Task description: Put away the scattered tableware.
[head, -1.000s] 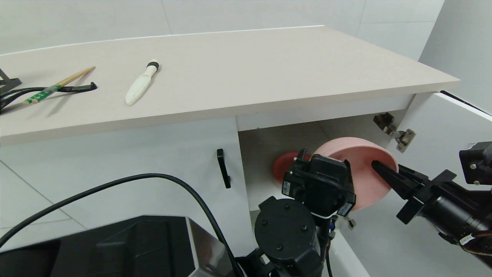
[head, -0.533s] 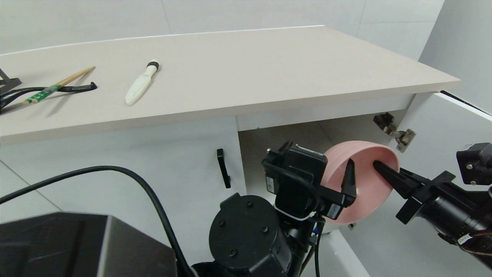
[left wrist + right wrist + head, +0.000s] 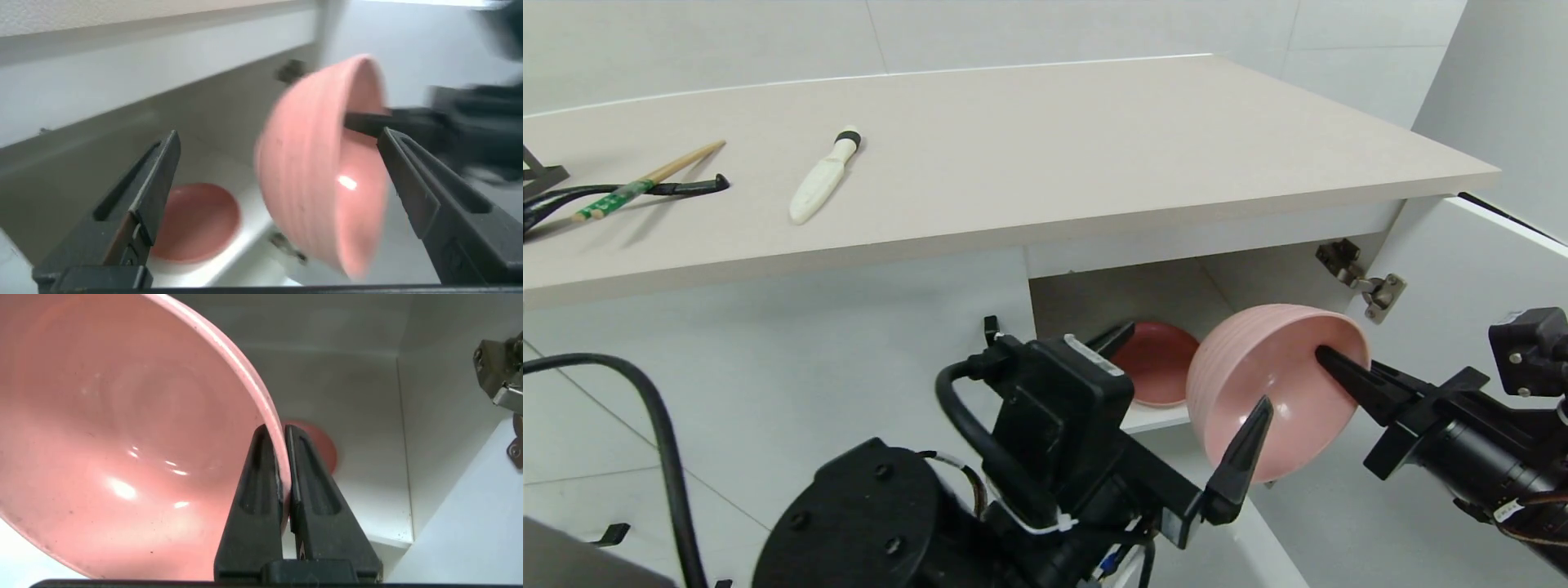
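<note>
At cabinet opening, lower right: pink bowl (image 3: 1274,392) (image 3: 319,163) (image 3: 122,441) held in the air, tipped on its side, mouth facing right. Right gripper (image 3: 1327,355) (image 3: 282,457) pinches the bowl rim, one finger inside, one outside, pressed tight on the wall. Left gripper (image 3: 1196,367) (image 3: 276,139) spread wide, just near-left of the bowl. In the left wrist view its fingers sit either side of the bowl; cannot tell if they touch it.

Red dish (image 3: 1156,371) (image 3: 192,220) (image 3: 315,445) lies flat on the shelf (image 3: 1152,418) inside the cabinet, left of and beyond the bowl. Cabinet door (image 3: 1462,269) stands open at right, hinge (image 3: 1360,278) just above the bowl.

Counter (image 3: 1054,147) above: chopsticks (image 3: 645,180) at far left, lying across a black cable (image 3: 686,188). White knife (image 3: 823,178) with a black band on the handle lies right of them, apart, blade pointing near.
</note>
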